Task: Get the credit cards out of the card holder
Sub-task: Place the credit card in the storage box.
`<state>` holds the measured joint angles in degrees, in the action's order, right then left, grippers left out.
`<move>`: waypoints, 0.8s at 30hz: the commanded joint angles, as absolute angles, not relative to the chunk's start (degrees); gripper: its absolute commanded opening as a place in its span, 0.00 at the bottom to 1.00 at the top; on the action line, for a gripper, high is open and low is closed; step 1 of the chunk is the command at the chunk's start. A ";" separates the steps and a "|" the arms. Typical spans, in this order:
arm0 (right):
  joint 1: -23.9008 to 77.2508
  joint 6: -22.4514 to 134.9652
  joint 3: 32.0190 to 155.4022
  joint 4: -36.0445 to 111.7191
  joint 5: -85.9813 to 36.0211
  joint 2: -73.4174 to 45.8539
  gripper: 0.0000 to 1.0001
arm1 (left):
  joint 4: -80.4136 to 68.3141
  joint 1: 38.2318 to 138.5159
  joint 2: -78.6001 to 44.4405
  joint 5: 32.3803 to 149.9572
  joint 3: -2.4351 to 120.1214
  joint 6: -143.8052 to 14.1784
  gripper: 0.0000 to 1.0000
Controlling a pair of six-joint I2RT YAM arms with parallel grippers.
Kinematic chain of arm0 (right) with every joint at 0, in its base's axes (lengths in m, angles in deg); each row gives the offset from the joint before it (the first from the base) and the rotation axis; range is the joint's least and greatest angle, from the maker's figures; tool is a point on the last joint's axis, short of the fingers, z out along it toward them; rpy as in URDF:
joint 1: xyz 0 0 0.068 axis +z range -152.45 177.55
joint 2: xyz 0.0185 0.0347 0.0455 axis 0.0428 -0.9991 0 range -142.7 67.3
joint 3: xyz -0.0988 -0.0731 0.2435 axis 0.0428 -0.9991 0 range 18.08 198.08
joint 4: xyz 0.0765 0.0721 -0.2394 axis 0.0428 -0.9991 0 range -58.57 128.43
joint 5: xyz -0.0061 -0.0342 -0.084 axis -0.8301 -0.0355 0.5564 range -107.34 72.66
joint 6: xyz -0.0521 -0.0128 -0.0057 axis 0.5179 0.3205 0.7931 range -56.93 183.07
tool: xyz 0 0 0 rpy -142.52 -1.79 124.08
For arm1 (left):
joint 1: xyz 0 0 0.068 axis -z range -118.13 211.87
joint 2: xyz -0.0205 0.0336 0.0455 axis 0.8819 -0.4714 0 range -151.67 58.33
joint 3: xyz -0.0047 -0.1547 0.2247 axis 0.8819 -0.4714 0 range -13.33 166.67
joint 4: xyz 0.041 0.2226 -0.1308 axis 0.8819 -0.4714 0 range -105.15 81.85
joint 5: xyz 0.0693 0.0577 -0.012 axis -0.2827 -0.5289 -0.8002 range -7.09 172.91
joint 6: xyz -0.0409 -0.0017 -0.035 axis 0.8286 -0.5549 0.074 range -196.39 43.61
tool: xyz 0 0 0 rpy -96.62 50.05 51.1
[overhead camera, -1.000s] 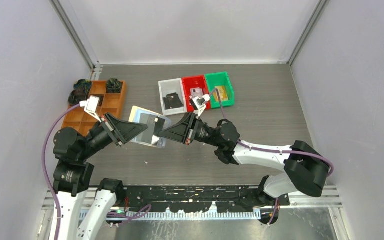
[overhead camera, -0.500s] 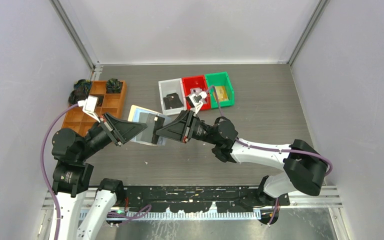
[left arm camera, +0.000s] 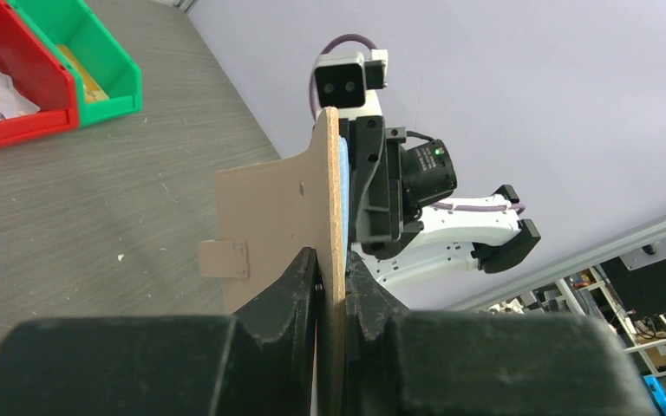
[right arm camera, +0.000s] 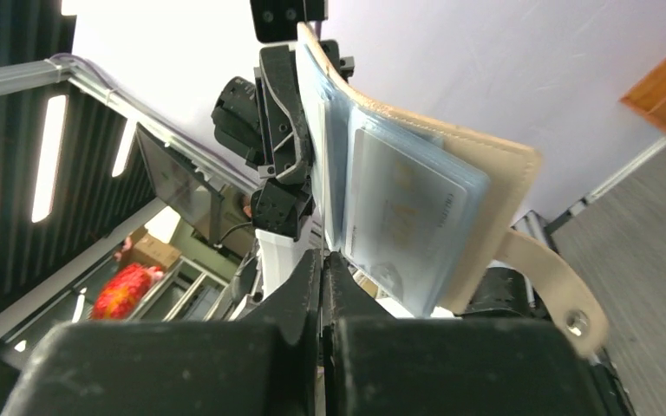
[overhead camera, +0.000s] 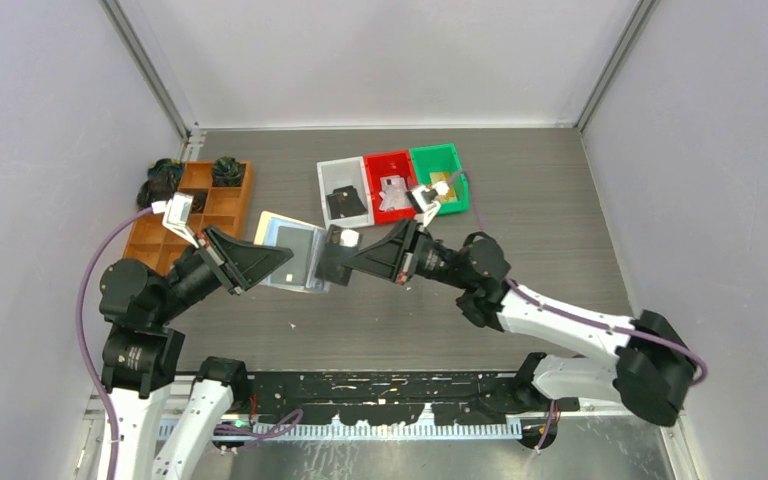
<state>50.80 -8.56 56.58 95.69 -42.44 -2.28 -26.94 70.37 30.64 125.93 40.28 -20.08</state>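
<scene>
The tan card holder (overhead camera: 278,233) hangs open above the table, and my left gripper (overhead camera: 288,259) is shut on one flap. In the left wrist view that flap (left arm camera: 269,208) stands edge-on between the fingers of the left gripper (left arm camera: 334,270). My right gripper (overhead camera: 326,262) meets the holder from the right. In the right wrist view the holder (right arm camera: 503,195) fans out clear sleeves, with one of the credit cards (right arm camera: 408,217) inside a sleeve and the snap tab (right arm camera: 559,295) hanging. The right gripper (right arm camera: 323,260) is shut on a thin pale card edge.
Grey (overhead camera: 332,172), red (overhead camera: 388,160) and green (overhead camera: 438,153) bins stand behind the grippers. The grey bin holds a black wallet (overhead camera: 345,203); the red one holds pale cards (overhead camera: 395,192). A wooden compartment tray (overhead camera: 210,205) with dark items (overhead camera: 163,178) sits at the left.
My right arm has drawn back a little to the right after reaching in further half a second ago. A pale patch on the card it holds now shows beside the right fingers. The left arm barely moved.
</scene>
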 commanded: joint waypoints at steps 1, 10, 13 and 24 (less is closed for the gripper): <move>45.91 -5.37 55.48 86.44 -45.83 6.77 0.01 | -23.97 70.14 31.49 125.62 43.16 -22.01 0.00; 29.77 12.46 71.92 46.77 -51.07 4.20 0.01 | -24.18 70.16 32.10 127.41 43.23 -25.46 0.00; 29.05 20.90 82.33 34.55 -49.69 -6.95 0.01 | -24.48 70.14 32.07 127.62 43.22 -25.80 0.00; 28.92 36.25 120.95 10.93 -43.28 -48.39 0.01 | -26.15 70.14 32.89 128.55 43.67 -27.36 0.00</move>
<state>29.03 28.81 110.08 22.99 -46.77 -41.08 -27.81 70.37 32.09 127.53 40.91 -26.13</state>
